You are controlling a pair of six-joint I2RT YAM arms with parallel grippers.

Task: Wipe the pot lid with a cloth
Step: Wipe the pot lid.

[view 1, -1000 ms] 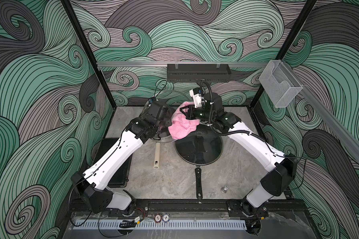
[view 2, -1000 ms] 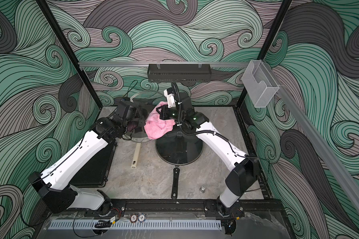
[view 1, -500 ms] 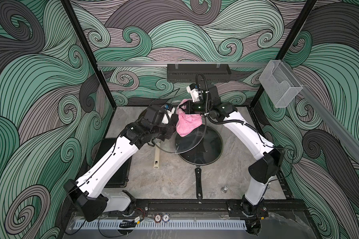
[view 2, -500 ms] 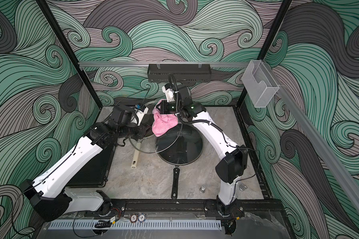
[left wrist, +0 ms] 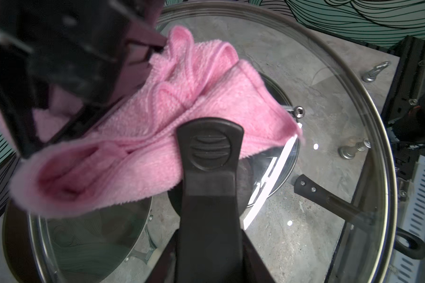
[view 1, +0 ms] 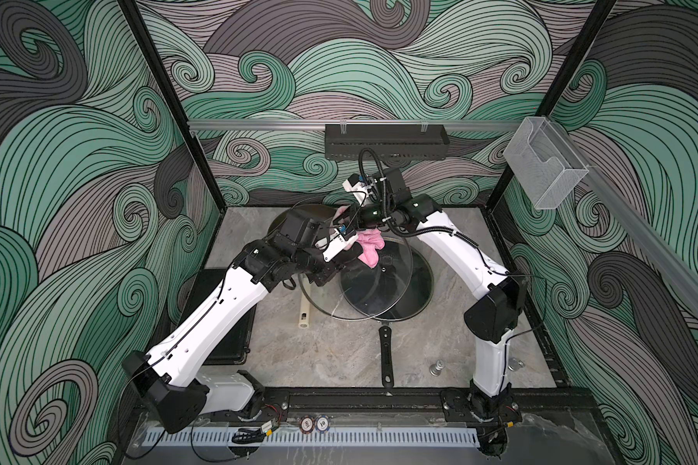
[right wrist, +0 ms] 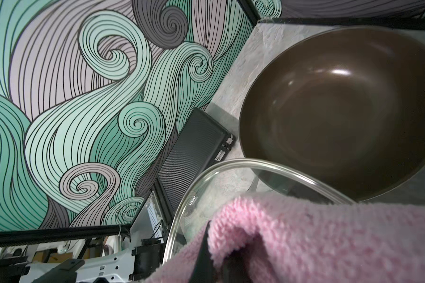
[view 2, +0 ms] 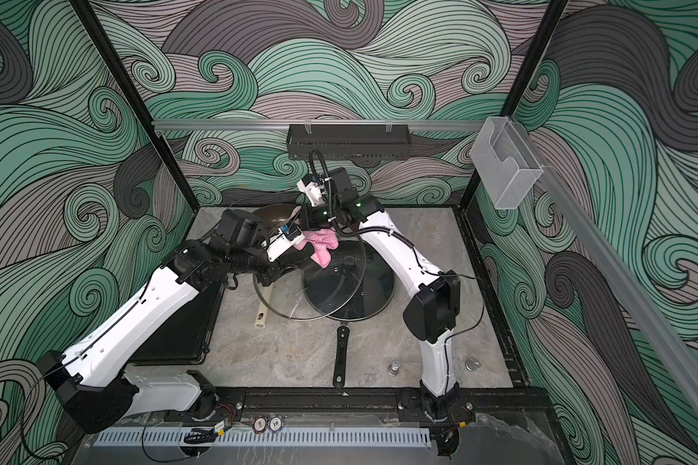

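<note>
Swung inward since a second ago, the left arm has carried the pot lid (left wrist: 329, 73) away from the wok (right wrist: 341, 110). It now hangs tilted above the frying pan (view 1: 422, 290) in mid-bench, and the right arm's elbow has folded higher.

On the left gripper (left wrist: 210, 259) the jaws stand narrow, clamped on the lid's black handle. Their tips show beside the handle at the bottom of the left wrist view but are masked by the wrist in both top views.

On the right gripper (right wrist: 221, 262) the jaws are closed on the cloth (left wrist: 206, 98), buried in pink pile so only dark slivers show. The cloth lies bunched on the glass beside the handle.

Through the glass, a second lid (view 1: 379, 290) covers the pan. A beige handle (view 1: 304, 318) pokes from under the held lid's rim; what it joins is hidden.
</note>
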